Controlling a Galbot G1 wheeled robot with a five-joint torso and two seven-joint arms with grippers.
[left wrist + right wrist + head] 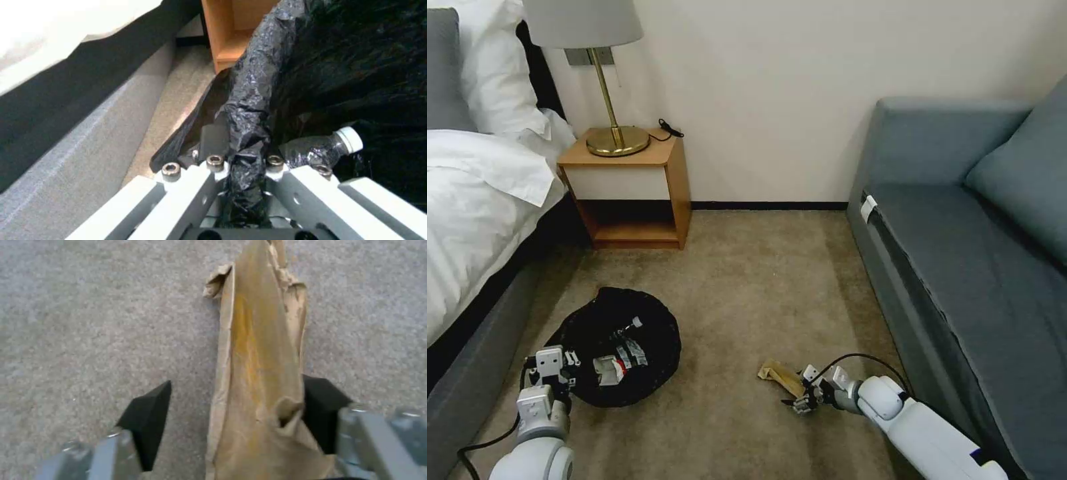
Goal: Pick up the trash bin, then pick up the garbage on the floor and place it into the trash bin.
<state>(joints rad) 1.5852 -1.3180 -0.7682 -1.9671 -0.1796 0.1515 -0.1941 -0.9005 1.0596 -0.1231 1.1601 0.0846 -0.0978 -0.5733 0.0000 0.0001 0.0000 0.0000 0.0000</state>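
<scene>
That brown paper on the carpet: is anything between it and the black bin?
Nothing visible. Bare carpet lies between the paper scrap and the trash bin. The right gripper is open around the scrap; the left gripper clamps the bin's rim.

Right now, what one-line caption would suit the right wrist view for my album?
Open right hand straddling a tan crumpled paper scrap lying on the beige carpet.

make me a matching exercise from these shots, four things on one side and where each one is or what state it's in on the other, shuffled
Things:
1. tan paper scrap
2. clear bottle
3. left gripper
4. brass lamp

Places or states:
A. inside the trash bin
B. on the nightstand
C. on the carpet, between the right gripper's open fingers
D. shut on the bin's black liner rim

Pairs: 1-C, 2-A, 3-D, 4-B
</scene>
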